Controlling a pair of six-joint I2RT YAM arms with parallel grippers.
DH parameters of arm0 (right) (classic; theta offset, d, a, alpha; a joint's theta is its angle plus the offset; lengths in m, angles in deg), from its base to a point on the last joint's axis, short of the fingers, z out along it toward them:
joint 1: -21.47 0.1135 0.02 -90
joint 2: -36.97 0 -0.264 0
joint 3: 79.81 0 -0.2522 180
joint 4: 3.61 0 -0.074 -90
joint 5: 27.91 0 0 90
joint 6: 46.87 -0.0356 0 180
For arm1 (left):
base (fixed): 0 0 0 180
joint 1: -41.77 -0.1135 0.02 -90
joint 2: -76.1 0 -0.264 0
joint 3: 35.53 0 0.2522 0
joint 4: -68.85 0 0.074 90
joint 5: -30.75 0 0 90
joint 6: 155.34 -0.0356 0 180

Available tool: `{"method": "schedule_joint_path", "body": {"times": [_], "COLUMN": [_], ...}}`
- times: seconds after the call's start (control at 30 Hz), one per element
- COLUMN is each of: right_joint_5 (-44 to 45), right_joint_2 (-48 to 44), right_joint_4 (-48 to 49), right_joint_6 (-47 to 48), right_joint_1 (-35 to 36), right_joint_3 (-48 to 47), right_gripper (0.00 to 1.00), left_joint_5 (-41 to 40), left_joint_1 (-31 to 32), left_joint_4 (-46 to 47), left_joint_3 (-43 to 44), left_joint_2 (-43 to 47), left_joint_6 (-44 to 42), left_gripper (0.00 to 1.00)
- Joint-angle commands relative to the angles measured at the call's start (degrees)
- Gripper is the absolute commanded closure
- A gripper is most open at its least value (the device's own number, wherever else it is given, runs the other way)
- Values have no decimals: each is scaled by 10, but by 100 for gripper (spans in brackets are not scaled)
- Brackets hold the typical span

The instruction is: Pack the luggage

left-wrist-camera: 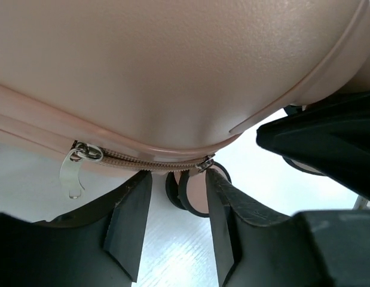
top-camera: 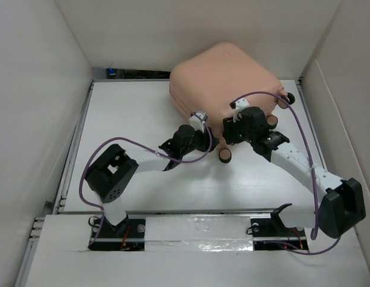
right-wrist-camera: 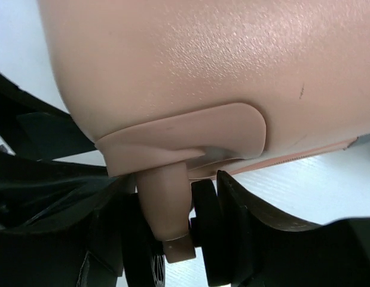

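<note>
The luggage [top-camera: 226,78], a closed peach-pink hard-shell suitcase, lies at the back centre of the table. My left gripper [top-camera: 207,142] is open at its near corner. In the left wrist view the gripper [left-wrist-camera: 177,179] sits just below the zip [left-wrist-camera: 143,161]. A slider [left-wrist-camera: 205,162] is by the right fingertip and a silver pull tab [left-wrist-camera: 71,174] hangs to the left. A pink-and-black wheel [left-wrist-camera: 193,191] stands beyond the gap. My right gripper [top-camera: 234,133] is closing around a caster wheel [right-wrist-camera: 168,215] under the luggage's corner [right-wrist-camera: 185,134].
One wheel [top-camera: 225,155] shows on the table between the two grippers, and others [top-camera: 272,121] stick out at the luggage's right side. White walls enclose the table on the left, back and right. The right arm [top-camera: 304,167] lies across the right half.
</note>
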Motion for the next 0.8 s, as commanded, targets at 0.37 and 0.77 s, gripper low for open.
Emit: {"method": "schedule_joint_path", "body": {"times": [0.37,0.77], "right_joint_5": [-114,-106], "right_joint_2": [-26,-18], "right_joint_4": [83,121], "right_joint_6": [-13,-46], "right_joint_1": [34,115], "right_joint_3": [11,11], "right_gripper": [100,100], "left_joint_5": [-11,-56], "left_joint_1": [13,24], "left_joint_4": [55,46], "left_joint_3": [-5,-64], "left_joint_2": [4,59], "left_joint_6": [-2,-2], "left_gripper": [64,60]}}
